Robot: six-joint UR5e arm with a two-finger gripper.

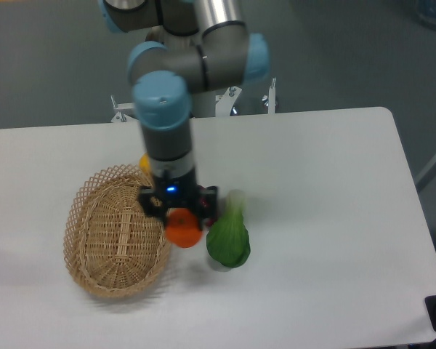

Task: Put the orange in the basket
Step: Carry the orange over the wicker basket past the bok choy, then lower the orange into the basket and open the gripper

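Observation:
The orange (pixel 183 233) is small, round and bright orange, and sits directly under my gripper (pixel 182 217) with its top hidden between the black fingers. The gripper points down at a slight tilt and appears shut on the orange. The fruit is at the right rim of the basket (pixel 94 269), slightly overlapping the rim's edge in this view. The basket is an oval, light-tan wicker one with an open lattice rim. It lies on the white table to the left of the gripper and nothing shows inside it.
A green leafy vegetable (pixel 229 238) with a pale stalk lies just right of the orange, well below the raised gripper. A bit of a yellow fruit (pixel 143 161) shows behind the arm, beyond the basket's far rim. The table's front edge is near the basket.

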